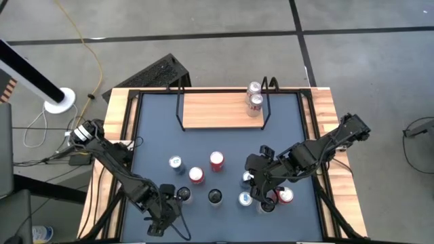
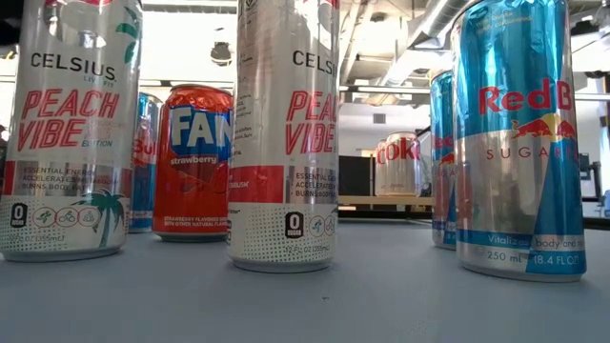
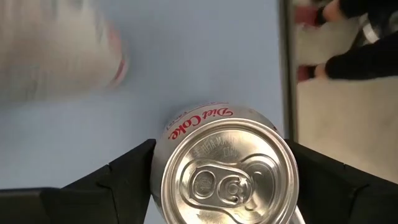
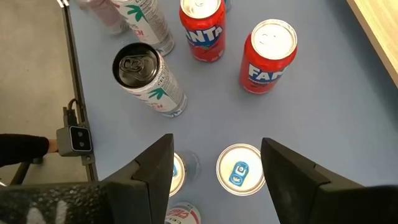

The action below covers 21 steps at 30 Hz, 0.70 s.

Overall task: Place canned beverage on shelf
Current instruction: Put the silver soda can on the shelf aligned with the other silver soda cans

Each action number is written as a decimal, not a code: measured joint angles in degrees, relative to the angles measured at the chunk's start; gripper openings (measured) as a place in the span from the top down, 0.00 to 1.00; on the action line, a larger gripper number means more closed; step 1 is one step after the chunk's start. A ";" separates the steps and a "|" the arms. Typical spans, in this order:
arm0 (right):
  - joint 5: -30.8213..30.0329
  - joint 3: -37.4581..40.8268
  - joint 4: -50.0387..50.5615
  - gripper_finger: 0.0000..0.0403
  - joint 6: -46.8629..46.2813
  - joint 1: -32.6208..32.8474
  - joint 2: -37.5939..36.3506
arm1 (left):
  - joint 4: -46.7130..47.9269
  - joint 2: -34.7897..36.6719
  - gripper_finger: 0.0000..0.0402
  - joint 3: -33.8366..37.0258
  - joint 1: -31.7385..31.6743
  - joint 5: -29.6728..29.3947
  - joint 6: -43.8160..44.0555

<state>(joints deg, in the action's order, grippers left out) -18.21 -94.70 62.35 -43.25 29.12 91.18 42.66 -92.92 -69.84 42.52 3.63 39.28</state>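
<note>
The shelf (image 1: 217,110), a light-wood board with black wire ends, stands at the table's far edge. Two silver cans (image 1: 255,102) stand on its right end. My left gripper (image 1: 166,210) is at the near left, shut on a Diet Coke can (image 3: 227,171), whose silver top faces the left wrist camera. My right gripper (image 4: 217,180) hangs open at the near right. It is above a blue-topped can (image 4: 239,169) and touches nothing. My left gripper pinches the Diet Coke can by its side wall just below the rim (image 3: 159,165), one finger (image 3: 124,177) on each opposite side. The fingers come steeply from above. The can is upright; its base is hidden, so I cannot tell if it is on the table.
Loose cans stand on the dark table top: two red Fanta cans (image 1: 216,160) (image 1: 196,175), a blue can (image 1: 175,163), and black-topped Celsius cans (image 1: 215,196) (image 1: 183,194) next to my left gripper. More cans (image 1: 285,196) stand under my right gripper. A person's dark sleeve (image 3: 364,56) shows beyond the table edge.
</note>
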 joint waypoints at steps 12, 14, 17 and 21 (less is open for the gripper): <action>-1.61 0.00 -1.52 0.44 2.98 0.00 0.00 | 10.91 0.11 0.27 -8.84 0.84 -2.35 -0.60; -1.59 0.00 -1.50 0.44 2.95 0.00 -0.18 | 14.28 0.11 0.27 -10.93 0.81 -1.89 -0.61; -1.60 0.00 -1.49 0.44 2.80 -0.02 -0.71 | 18.97 0.11 0.27 -15.35 0.81 -1.90 -1.47; -1.51 -0.02 -1.39 0.44 1.42 0.00 -2.32 | 25.66 0.30 0.27 -22.79 -0.13 -2.91 -3.61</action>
<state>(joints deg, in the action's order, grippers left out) -19.72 -94.72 60.96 -41.82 29.12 88.86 68.31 -92.62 -92.63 42.39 0.71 35.67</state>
